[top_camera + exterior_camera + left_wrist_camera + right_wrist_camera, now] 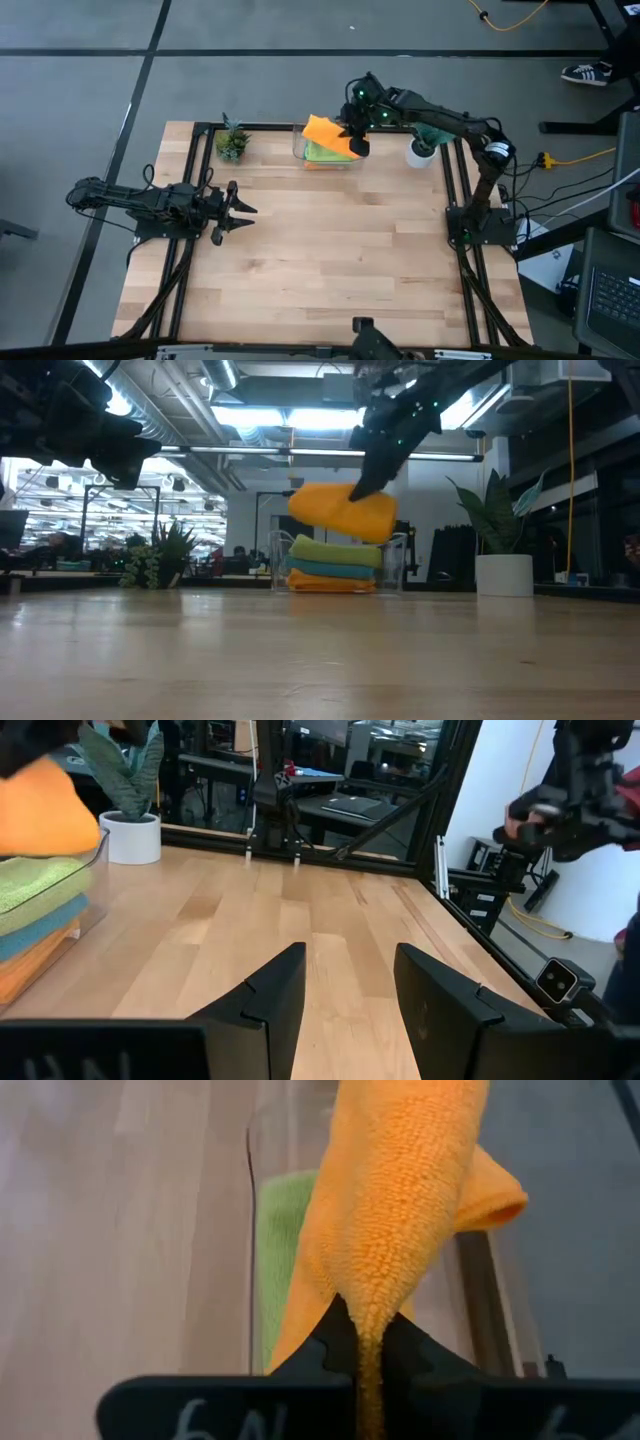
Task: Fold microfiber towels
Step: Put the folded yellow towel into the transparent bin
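A clear bin (pixel 300 150) stands at the table's far edge. It holds a stack of folded microfiber towels: lime green (pixel 335 550) on top, teal-blue (pixel 335 568) under it, orange (pixel 328 584) at the bottom. My right gripper (pixel 357 140) is over the bin, shut on a second folded orange towel (pixel 345 512), which hangs close over the stack. My left gripper (pixel 245 210) waits at the table's left side, pointing level, open with nothing between its fingers (pixel 280 1000). My right gripper pinches the folded orange towel by one end (pixel 368 1320) between its two fingers (pixel 410 1355), several layers thick. The fingers slant down from the table's right. The towel reaches out from them toward the left, sagging a little, over the green towel (pixel 280 1250) in the bin.
A small green potted plant (pixel 232 143) stands left of the bin. A white pot (pixel 422 152) with a leafy plant stands right of it, under my right arm. Black frame rails (pixel 455 190) run along the table's sides. Bare wood (pixel 340 250) fills the middle and near part.
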`<state>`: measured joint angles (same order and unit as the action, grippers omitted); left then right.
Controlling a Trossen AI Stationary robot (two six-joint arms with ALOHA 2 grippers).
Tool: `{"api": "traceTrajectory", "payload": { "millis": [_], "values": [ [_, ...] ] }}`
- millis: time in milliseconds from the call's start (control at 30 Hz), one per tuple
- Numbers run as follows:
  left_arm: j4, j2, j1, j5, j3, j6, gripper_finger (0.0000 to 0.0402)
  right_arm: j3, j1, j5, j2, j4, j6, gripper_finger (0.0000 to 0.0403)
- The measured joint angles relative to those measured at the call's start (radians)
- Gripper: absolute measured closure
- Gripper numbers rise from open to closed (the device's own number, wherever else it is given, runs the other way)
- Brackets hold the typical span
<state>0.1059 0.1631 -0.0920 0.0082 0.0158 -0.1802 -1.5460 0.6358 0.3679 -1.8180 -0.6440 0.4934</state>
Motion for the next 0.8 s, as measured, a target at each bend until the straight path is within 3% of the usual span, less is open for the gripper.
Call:
{"api": "traceTrajectory", "payload": {
  "millis": [267, 500, 700, 800],
  "values": [
    [0.000, 0.000, 0.000, 0.000, 0.000, 0.000, 0.0255, -0.001, 0.000, 0.107, -0.061, -0.014, 0.136, 0.0394],
    [0.000, 0.000, 0.000, 0.000, 0.000, 0.000, 0.0255, -0.001, 0.000, 0.089, -0.083, -0.009, 0.181, 0.0393],
    [0.000, 0.000, 0.000, 0.000, 0.000, 0.000, 0.0255, -0.001, -0.007, 0.084, -0.126, 0.004, 0.190, 0.0325],
    [0.000, 0.000, 0.000, 0.000, 0.000, 0.000, 0.0255, -0.001, -0.018, 0.025, -0.146, 0.015, 0.190, 0.0288]
  ]
}}
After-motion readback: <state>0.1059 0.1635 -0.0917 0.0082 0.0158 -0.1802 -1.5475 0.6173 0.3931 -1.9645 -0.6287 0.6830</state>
